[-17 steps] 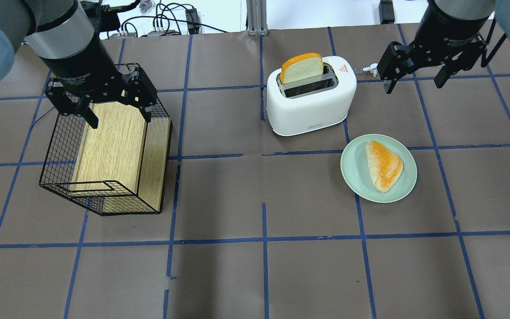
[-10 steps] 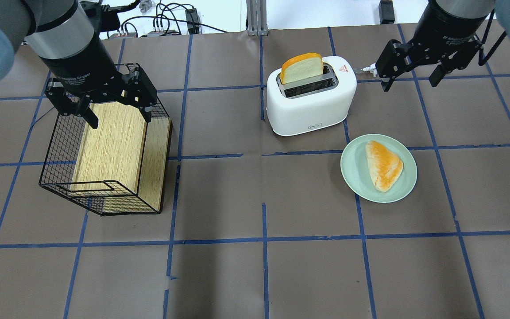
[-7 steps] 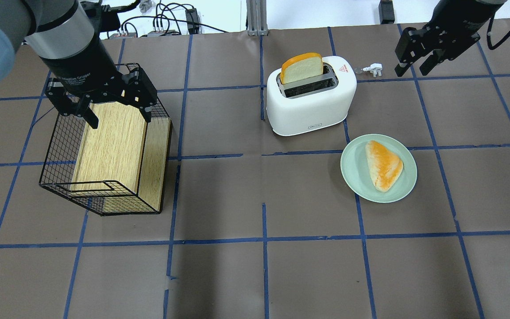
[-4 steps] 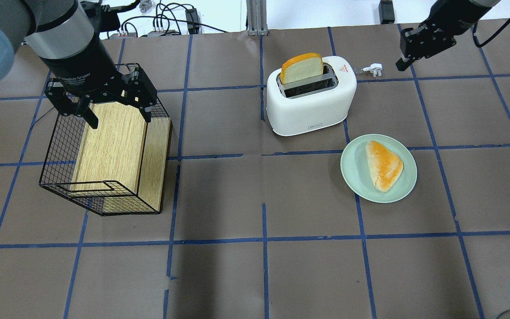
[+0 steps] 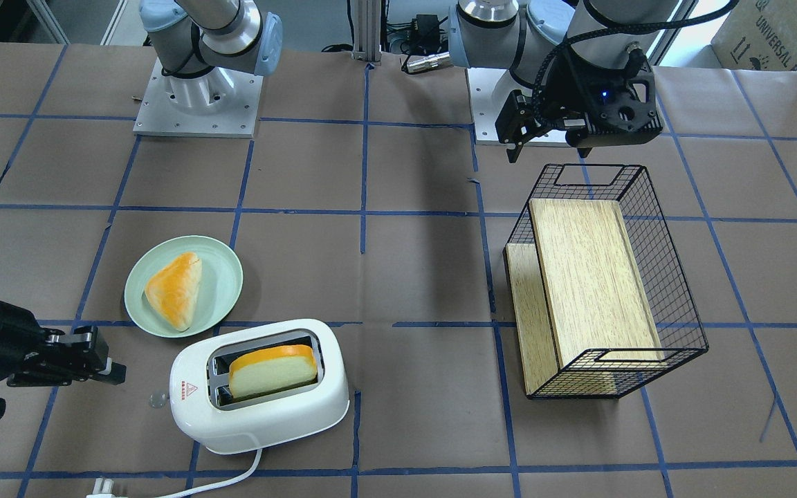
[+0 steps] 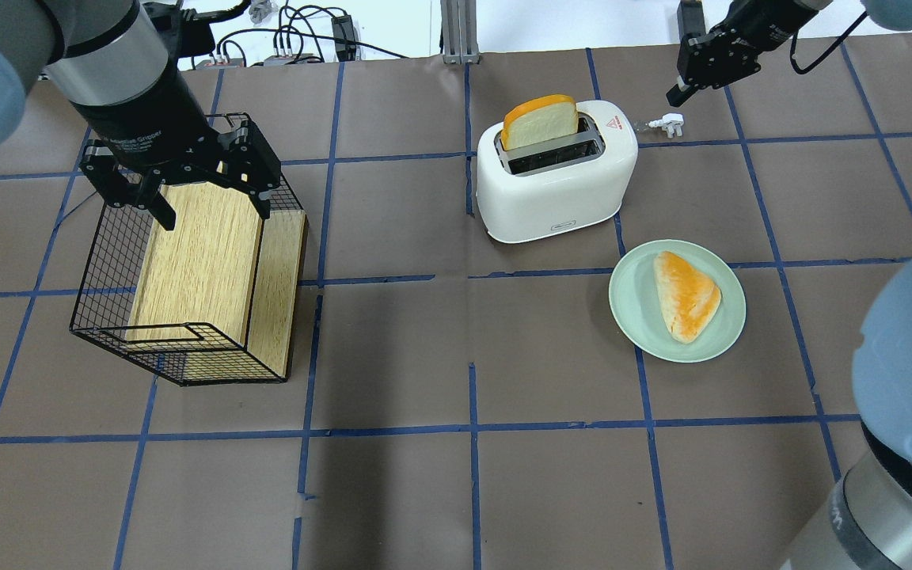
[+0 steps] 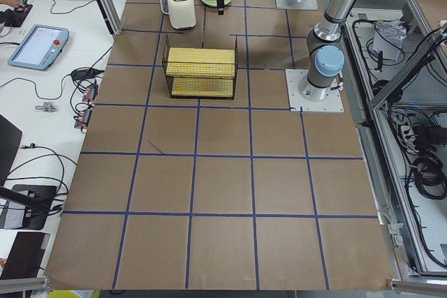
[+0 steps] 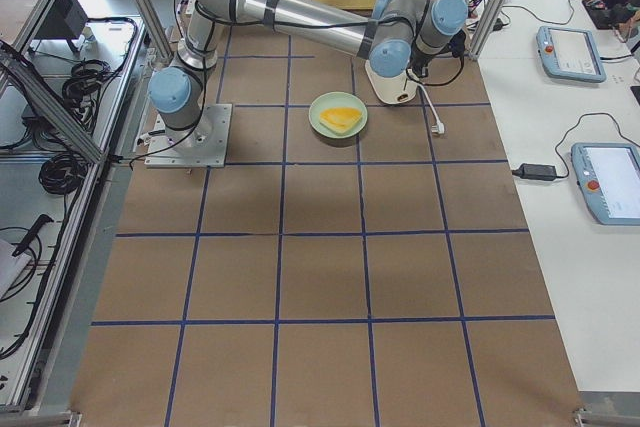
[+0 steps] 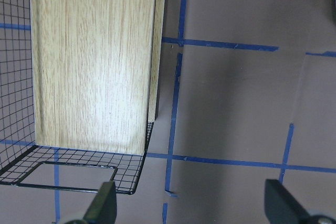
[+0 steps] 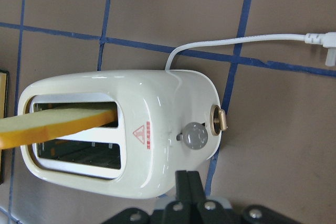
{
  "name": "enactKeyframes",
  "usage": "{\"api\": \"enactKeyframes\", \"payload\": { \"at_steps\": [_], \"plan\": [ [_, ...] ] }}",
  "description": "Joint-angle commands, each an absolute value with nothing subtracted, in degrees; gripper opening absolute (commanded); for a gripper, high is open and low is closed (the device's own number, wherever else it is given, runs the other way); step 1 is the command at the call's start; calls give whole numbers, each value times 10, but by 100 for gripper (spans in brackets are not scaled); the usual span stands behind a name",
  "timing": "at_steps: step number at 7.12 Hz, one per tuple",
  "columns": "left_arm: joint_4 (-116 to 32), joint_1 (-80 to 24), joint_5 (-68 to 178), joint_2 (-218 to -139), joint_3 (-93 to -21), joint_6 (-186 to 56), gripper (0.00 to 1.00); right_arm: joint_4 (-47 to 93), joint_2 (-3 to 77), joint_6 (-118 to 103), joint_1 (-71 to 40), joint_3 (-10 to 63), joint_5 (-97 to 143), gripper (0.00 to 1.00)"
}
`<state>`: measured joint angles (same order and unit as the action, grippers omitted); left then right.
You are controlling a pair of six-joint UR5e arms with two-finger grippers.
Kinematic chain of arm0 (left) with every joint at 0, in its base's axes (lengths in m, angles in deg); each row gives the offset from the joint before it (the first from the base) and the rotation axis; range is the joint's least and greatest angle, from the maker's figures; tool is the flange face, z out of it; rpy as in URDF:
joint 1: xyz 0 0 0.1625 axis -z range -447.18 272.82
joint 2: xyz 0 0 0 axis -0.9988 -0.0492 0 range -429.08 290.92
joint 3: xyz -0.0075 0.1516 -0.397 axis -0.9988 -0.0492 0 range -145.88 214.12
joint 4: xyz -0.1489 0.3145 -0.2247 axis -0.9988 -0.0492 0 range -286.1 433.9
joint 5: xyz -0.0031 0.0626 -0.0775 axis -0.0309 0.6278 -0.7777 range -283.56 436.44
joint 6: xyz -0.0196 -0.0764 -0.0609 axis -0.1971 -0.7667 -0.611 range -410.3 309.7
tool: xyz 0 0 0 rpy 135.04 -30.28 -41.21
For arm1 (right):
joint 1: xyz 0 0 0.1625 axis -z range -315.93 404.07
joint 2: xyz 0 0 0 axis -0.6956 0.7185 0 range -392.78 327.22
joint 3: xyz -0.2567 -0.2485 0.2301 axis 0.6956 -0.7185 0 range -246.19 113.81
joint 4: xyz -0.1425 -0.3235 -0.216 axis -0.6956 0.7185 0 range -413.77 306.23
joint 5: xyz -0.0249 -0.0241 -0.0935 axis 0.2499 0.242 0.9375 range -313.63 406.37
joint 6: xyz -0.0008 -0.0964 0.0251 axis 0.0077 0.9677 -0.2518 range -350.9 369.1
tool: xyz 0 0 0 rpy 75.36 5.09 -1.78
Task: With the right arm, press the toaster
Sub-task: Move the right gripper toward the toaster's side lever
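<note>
the toaster (image 6: 555,198) is standing upright on the table (image 6: 472,491), with a bread slice (image 6: 539,119) sticking out of one slot. the right tool (image 6: 676,96) is hanging with its fingers pressed together, just off the toaster's lever end and not touching it. the green plate (image 6: 622,301) is sitting near the toaster's long side. well apart from the toaster, the left tool (image 6: 214,214) is hovering, spread wide, over the wire basket (image 6: 187,372).

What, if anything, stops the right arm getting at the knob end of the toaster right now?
Nothing visible; it probably can. The right gripper, jaws shut, points at the toaster's knob end across an open gap; the green plate and power cord lie off to the sides.
</note>
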<state>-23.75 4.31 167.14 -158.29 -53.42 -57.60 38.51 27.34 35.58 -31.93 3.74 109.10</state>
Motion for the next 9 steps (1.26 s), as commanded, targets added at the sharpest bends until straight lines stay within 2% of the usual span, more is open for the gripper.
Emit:
{"api": "enactKeyframes", "payload": {
  "at_steps": [1, 9],
  "plan": [
    [-237, 43, 1671, -1583, -534, -576, 100, 382, 249, 356, -320, 23, 1058, 3],
    [-237, 43, 1671, -1583, -534, -576, 100, 362, 211, 364, -327, 26, 1056, 3]
  ]
}}
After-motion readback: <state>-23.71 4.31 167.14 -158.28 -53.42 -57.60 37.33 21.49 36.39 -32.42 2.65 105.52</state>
